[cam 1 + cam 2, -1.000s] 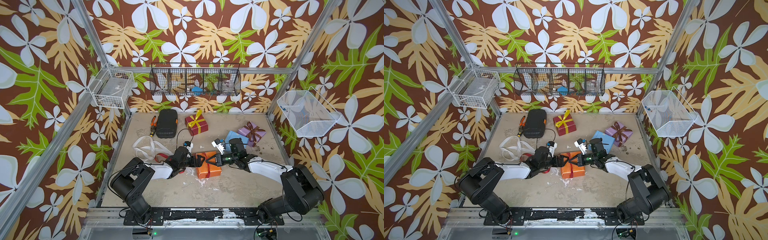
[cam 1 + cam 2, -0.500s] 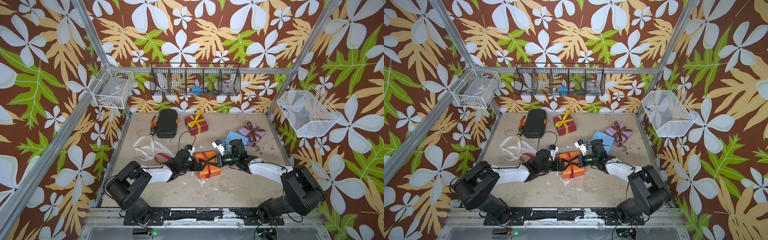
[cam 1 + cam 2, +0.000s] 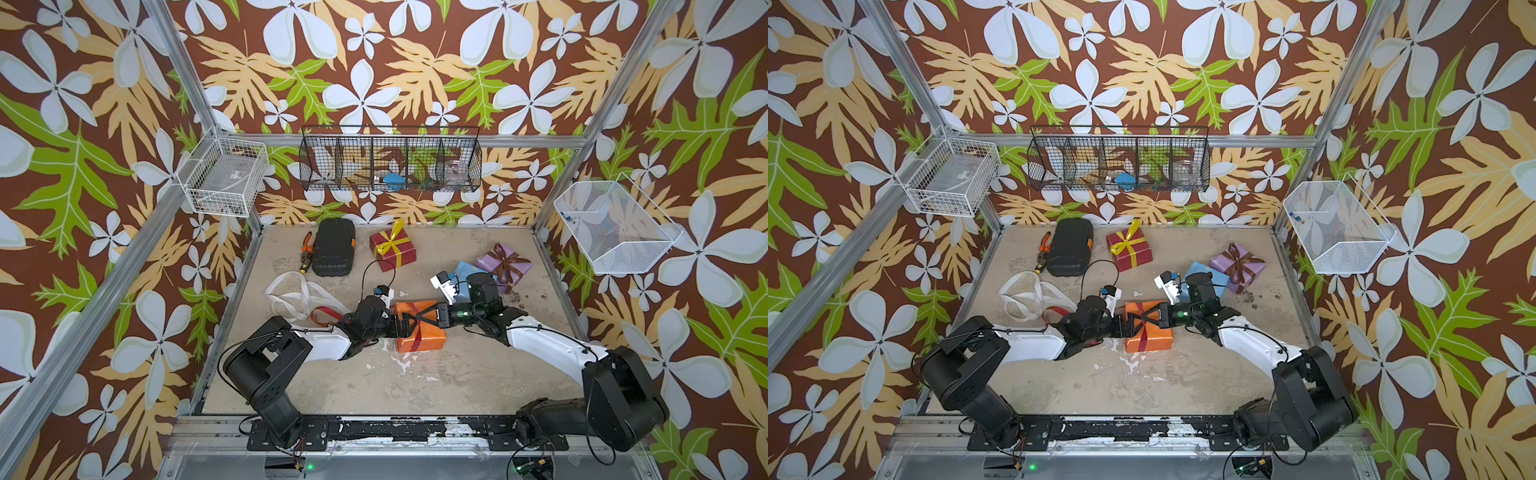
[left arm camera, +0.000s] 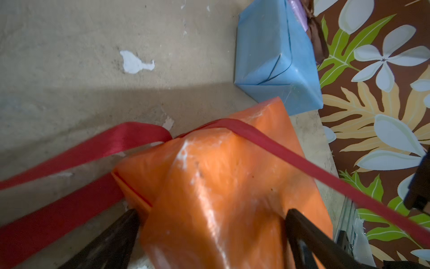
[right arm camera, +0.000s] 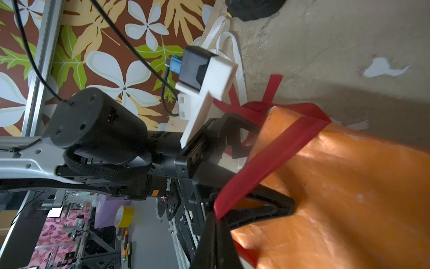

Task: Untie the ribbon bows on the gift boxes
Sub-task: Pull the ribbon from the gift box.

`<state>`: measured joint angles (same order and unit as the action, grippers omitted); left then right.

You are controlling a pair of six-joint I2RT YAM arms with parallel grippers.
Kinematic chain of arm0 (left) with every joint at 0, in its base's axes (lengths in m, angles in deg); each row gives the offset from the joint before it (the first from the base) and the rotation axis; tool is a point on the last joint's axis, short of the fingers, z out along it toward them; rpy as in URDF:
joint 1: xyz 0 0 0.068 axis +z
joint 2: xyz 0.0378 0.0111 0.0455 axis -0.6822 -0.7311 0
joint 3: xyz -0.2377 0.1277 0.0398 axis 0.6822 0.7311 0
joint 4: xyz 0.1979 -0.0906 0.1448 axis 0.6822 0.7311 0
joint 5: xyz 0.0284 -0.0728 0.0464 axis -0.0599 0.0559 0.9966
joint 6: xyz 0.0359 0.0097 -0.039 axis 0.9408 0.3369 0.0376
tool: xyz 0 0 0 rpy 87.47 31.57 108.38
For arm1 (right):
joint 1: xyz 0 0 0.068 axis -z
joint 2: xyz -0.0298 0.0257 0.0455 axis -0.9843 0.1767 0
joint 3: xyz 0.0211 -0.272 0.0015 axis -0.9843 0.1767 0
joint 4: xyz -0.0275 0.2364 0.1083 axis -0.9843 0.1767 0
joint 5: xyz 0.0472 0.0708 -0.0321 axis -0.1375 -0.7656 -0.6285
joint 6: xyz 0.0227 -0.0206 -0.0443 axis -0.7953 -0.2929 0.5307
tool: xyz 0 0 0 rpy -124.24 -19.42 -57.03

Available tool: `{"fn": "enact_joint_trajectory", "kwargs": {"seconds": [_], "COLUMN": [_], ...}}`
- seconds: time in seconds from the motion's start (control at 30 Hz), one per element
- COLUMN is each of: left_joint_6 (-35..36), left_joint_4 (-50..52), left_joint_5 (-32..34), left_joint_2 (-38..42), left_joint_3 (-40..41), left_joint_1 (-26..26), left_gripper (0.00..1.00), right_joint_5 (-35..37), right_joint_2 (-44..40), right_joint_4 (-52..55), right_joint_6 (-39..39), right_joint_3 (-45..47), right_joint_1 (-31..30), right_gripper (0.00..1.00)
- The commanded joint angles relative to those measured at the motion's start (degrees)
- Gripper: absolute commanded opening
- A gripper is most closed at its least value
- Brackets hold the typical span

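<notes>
- Your right tool (image 5: 217,217) is pressed together on the red ribbon (image 5: 267,160), which runs taut from it up over the orange box's (image 5: 337,191) top edge. If you pull harder along that line, the box may tip or drag rather than the ribbon slipping free.
- Your left tool (image 4: 209,235) is spread wide, one finger on either side of the orange box's near end, apparently bracing it. Whether the fingers (image 4: 111,237) really press the paper I cannot tell; if they don't, the box will skid across the surface (image 3: 457,374).
- The ribbon's loose tail (image 4: 76,151) lies on the surface beside the left tool and could snag there.
- The orange box sits between both tools, just beside the light blue box (image 4: 274,53), which a slide could bump.
</notes>
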<state>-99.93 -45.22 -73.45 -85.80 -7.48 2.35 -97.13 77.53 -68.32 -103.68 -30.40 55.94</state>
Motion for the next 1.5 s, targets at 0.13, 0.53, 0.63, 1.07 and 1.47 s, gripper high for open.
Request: {"fn": "enact_joint_trajectory", "kwargs": {"seconds": [0.13,0.53,0.63,1.07,1.47], "left_joint_6": [4.1,4.4,4.5,6.1,6.6], "left_joint_4": [10.6,11.7,11.7,13.8,14.1], "left_joint_5": [4.5,6.6,6.7,8.2,9.0], "left_joint_2": [-0.4,-1.8,-2.8,-3.0,-3.0], "left_joint_3": [-0.2,0.4,-0.1,-0.6,0.1], "left_joint_1": [0.0,0.1,0.1,0.1,0.1], "left_gripper": [1.0,1.0,1.0,1.0,1.0], "right_joint_5": [-4.1,-9.9,-10.9,-19.0,-17.7], "right_joint_2": [-2.8,-1.9,-2.4,8.7,2.6], "right_joint_4": [-2.1,-15.4,-20.8,-81.6,-58.8], "right_joint_6": [0.9,-8.2,-11.2,-54.5,-39.7], "right_joint_3": [-3.2,3.0,4.5,9.9,6.0], "right_joint_1": [1.1,0.1,0.0,1.2,2.2], "right_gripper": [0.0,0.0,0.0,0.0,0.0]}}
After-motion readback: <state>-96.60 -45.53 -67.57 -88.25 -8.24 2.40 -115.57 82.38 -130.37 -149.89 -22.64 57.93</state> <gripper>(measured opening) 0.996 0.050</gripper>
